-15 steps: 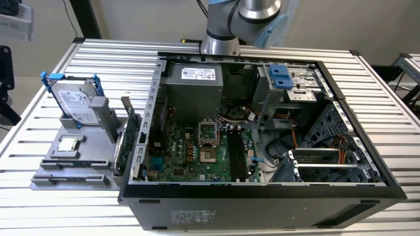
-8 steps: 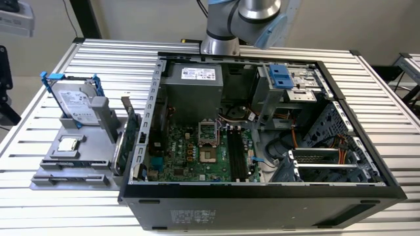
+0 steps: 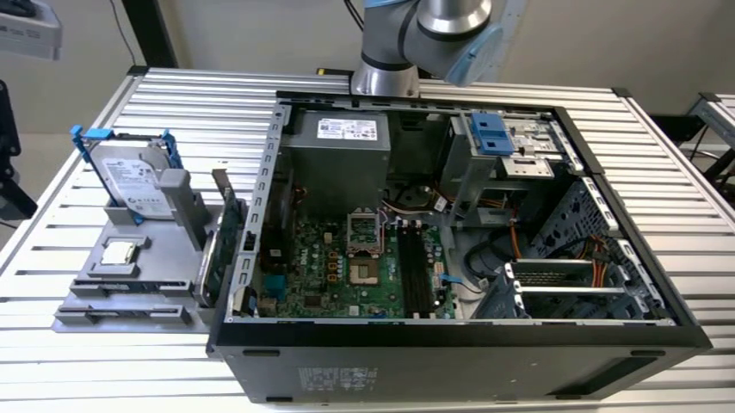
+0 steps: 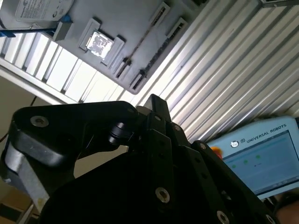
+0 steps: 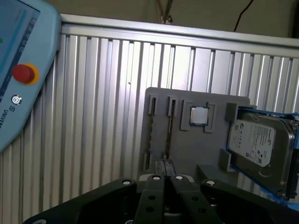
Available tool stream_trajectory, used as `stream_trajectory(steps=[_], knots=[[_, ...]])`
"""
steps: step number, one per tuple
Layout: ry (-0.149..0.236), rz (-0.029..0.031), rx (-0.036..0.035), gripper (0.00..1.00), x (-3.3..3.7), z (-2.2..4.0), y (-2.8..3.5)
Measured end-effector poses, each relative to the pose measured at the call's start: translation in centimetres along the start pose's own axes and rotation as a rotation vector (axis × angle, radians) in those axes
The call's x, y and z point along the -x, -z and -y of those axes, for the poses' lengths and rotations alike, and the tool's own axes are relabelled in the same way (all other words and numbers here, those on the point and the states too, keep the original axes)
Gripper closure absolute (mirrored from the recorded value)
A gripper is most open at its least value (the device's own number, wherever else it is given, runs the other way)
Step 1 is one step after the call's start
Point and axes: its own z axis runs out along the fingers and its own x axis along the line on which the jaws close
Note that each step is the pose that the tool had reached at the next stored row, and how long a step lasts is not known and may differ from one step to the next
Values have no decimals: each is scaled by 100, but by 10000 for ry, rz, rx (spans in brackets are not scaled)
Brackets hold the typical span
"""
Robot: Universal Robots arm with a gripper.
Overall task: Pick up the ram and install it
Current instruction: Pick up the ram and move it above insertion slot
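Hovering with the gripper (image 5: 166, 163) pressed together on nothing, well apart from the ram (image 5: 169, 133), standing on edge in a slot of the grey fixture (image 5: 187, 144) beside the processor chip (image 5: 199, 115). Probably risking a knock on that thin edge if coming down unspread, or tilting it crooked by gripping off-centre.

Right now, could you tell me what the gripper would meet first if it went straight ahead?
Probably the ram, standing on edge in the grey holder ahead of the gripper; depth is unclear.
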Motion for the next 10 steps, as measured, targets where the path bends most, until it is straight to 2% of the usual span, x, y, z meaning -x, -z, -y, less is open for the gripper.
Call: stream_trajectory(steps=[3, 5, 10], knots=[[9, -2, 1, 100, 0, 1, -4], [-15, -8, 37, 100, -1, 12, -15], [-244, -70, 96, 100, 2, 31, -56]])
